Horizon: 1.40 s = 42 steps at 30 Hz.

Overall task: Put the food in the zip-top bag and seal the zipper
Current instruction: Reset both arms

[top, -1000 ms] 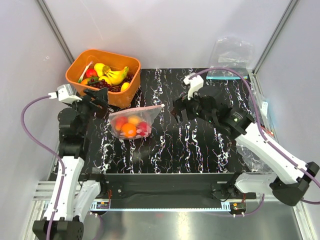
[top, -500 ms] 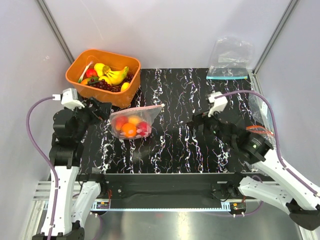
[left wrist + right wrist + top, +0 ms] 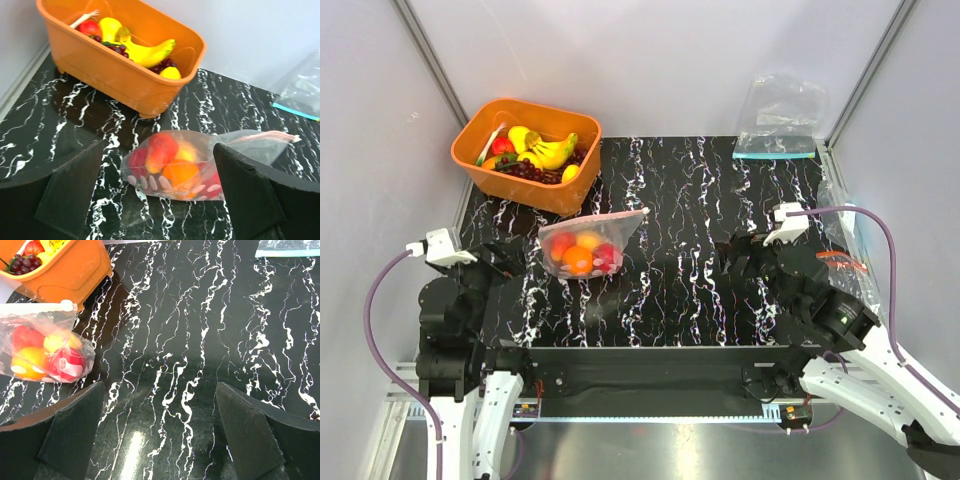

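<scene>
The zip-top bag (image 3: 588,246) lies on the black marbled table, left of centre, with the food inside: an orange (image 3: 578,260), red fruits (image 3: 561,245) and a yellow-pink peach (image 3: 590,241). Its pink-red zipper (image 3: 610,216) runs along the upper right edge. In the left wrist view the bag (image 3: 200,160) lies just ahead between the fingers, with the zipper (image 3: 272,135) at right. In the right wrist view the bag (image 3: 42,347) is at far left. My left gripper (image 3: 505,262) is open and empty, left of the bag. My right gripper (image 3: 745,262) is open and empty, well right of it.
An orange bin (image 3: 527,155) with a banana bunch, grapes and other fruit stands at the back left, close behind the bag. A clear bag with a teal-blue strip (image 3: 778,120) lies at the back right. More crinkled plastic (image 3: 840,225) lies by the right edge.
Both arms have pulled back toward the near edge, away from the bag. The right gripper moved right and nearer; the left moved down and left. The bag has not moved.
</scene>
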Each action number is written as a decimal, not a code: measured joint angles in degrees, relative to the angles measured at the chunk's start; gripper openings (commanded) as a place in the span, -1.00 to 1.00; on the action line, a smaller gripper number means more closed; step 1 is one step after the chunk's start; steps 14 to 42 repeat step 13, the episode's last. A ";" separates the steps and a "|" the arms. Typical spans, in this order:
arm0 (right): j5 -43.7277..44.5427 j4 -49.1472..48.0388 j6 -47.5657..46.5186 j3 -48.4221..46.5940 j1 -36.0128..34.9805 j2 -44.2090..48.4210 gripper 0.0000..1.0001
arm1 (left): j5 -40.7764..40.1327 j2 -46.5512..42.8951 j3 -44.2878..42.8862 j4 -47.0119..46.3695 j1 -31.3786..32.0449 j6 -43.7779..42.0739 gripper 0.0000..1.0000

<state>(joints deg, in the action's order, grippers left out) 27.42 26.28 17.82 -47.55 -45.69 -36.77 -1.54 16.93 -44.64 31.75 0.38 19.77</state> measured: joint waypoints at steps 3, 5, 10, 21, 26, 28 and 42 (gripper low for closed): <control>0.17 -0.11 0.31 0.28 0.00 0.48 0.99 | -0.50 0.00 0.02 0.35 0.00 -0.11 0.98; 0.17 -0.11 0.46 0.33 0.00 0.79 0.99 | -0.46 0.00 0.02 0.35 0.00 -0.31 0.98; 0.20 -0.26 0.68 0.33 0.00 1.31 0.99 | -0.04 -0.48 0.17 0.33 0.00 -0.66 0.98; 0.48 -0.28 0.92 0.33 0.00 1.33 0.99 | 0.09 -1.18 0.24 0.33 0.00 -0.92 0.98; 0.48 -0.28 0.92 0.33 0.00 1.33 0.99 | 0.09 -1.18 0.24 0.33 0.00 -0.92 0.98; 0.48 -0.28 0.92 0.33 0.00 1.33 0.99 | 0.09 -1.18 0.24 0.33 0.00 -0.92 0.98; 0.48 -0.28 0.92 0.33 0.00 1.33 0.99 | 0.09 -1.18 0.24 0.33 0.00 -0.92 0.98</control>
